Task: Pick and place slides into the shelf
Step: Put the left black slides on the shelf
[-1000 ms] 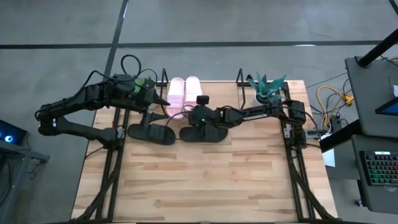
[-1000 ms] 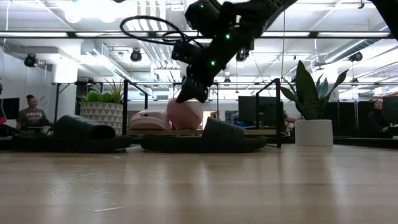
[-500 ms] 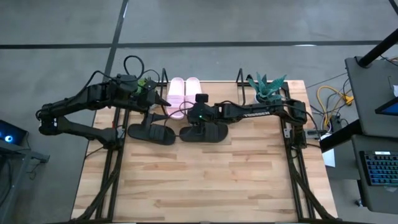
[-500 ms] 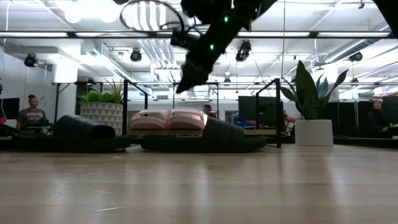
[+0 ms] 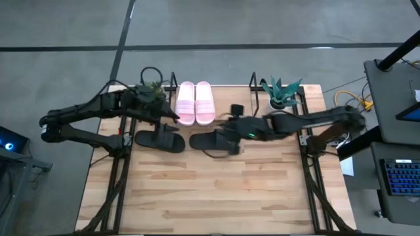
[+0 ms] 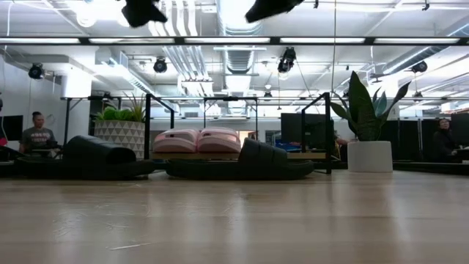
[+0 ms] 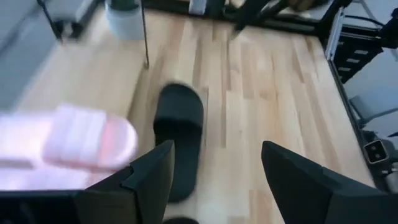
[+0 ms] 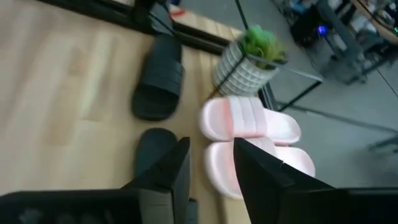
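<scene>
Slides: pink pair (image 5: 195,103) seated side by side on the shelf (image 5: 173,88) — black pair (image 5: 187,140) on the table at six o'clock. Right gripper (image 5: 226,137) empty, parted, above one; left gripper (image 5: 172,113) released.

An open-plan robotics lab or workshop is indicated. Exposed ceiling ducts (image 6: 242,62) and track spotlights (image 6: 161,65) are seen overhead in the low view. A wooden surface (image 5: 216,183) is carried on a black metal frame over a grey concrete floor (image 5: 216,23). Beyond the right hand (image 5: 226,137), a side desk with a backlit keyboard (image 5: 401,178) and loose cables (image 5: 348,103) is placed. Seated persons (image 6: 37,133) are visible at workstations.
</scene>
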### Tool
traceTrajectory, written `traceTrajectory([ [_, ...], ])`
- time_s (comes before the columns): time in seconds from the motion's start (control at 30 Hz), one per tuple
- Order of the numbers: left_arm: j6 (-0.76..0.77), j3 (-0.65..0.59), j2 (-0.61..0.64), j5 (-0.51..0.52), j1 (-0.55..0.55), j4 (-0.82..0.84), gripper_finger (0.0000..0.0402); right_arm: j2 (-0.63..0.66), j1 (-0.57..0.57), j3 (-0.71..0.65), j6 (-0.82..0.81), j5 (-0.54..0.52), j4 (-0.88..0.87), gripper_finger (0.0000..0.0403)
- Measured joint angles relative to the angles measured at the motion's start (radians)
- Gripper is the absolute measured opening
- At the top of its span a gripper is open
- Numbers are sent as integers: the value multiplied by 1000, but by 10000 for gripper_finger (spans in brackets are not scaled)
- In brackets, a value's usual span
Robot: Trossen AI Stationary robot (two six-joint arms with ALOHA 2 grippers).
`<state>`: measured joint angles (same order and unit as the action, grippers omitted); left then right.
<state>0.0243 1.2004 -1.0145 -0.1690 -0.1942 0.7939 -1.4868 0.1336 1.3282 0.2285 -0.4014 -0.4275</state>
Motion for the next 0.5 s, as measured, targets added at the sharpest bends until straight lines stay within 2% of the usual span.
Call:
traceTrajectory([
  [0.23,294,-74,-2,1,0,74,226,226,85,-227,-89,-48,79,98],
  [0.4,627,-172,2,2,0,86,226,329,89,-364,-150,-48,156,93],
  [0.5,760,-240,3,7,0,86,226,364,89,-429,-145,-48,235,94],
])
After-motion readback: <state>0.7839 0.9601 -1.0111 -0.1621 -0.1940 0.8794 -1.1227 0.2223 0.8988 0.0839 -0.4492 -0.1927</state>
